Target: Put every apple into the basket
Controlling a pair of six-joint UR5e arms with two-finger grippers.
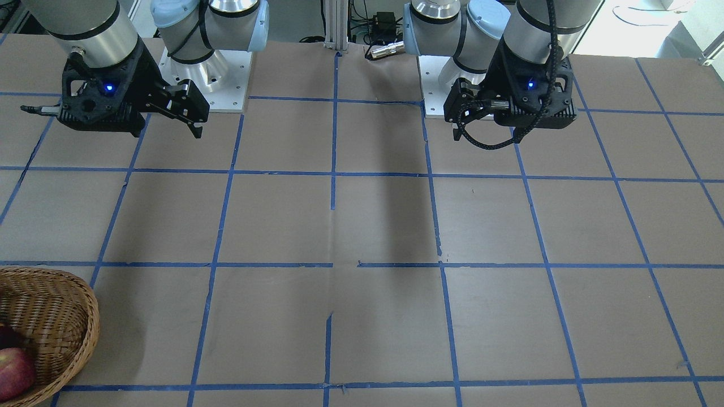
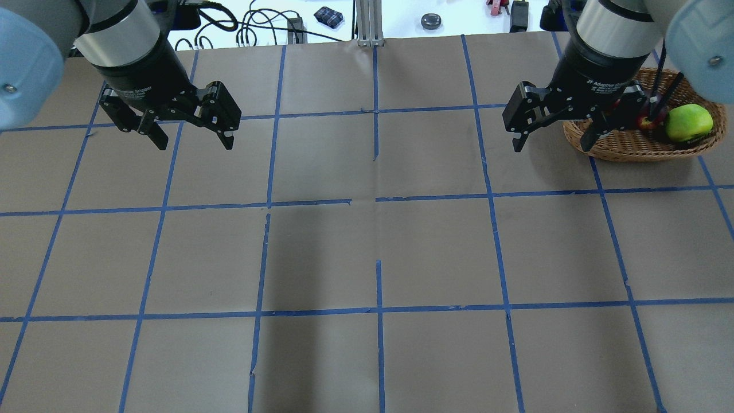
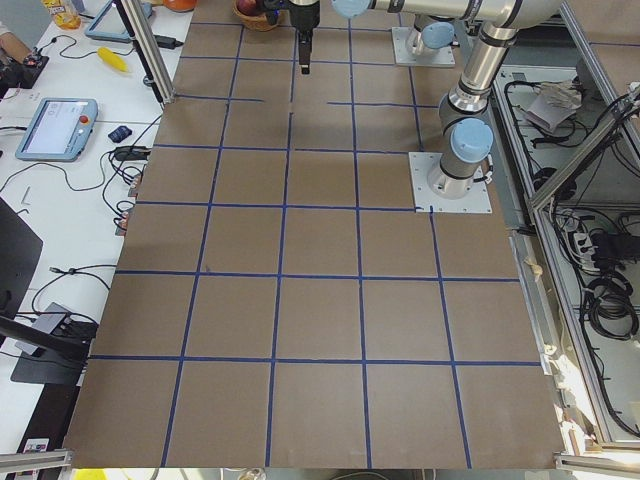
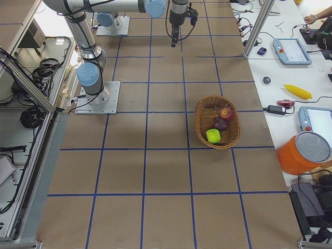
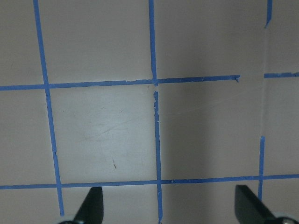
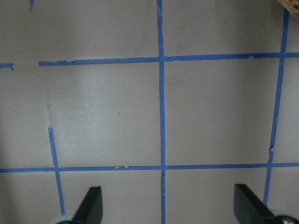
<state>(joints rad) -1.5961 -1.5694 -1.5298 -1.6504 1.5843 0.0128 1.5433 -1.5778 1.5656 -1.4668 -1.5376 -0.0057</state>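
The wicker basket (image 2: 631,154) stands at the table's far right and holds all three apples. The exterior right view shows the yellow-green apple (image 4: 213,136), the dark purplish-red apple (image 4: 220,124) and the brighter red apple (image 4: 226,113) inside the basket (image 4: 199,122). The overhead view shows the green apple (image 2: 688,122). My right gripper (image 2: 550,146) is open and empty, above the table just left of the basket. My left gripper (image 2: 195,143) is open and empty over the far left. Both wrist views show only bare table between wide-apart fingertips (image 5: 96,203).
Brown paper with a blue tape grid (image 2: 378,201) covers the table. The basket's rim (image 1: 85,305) sits at the front-facing view's bottom left corner, with a red apple (image 1: 14,370) in it. Cables and small devices (image 2: 430,22) lie beyond the far edge.
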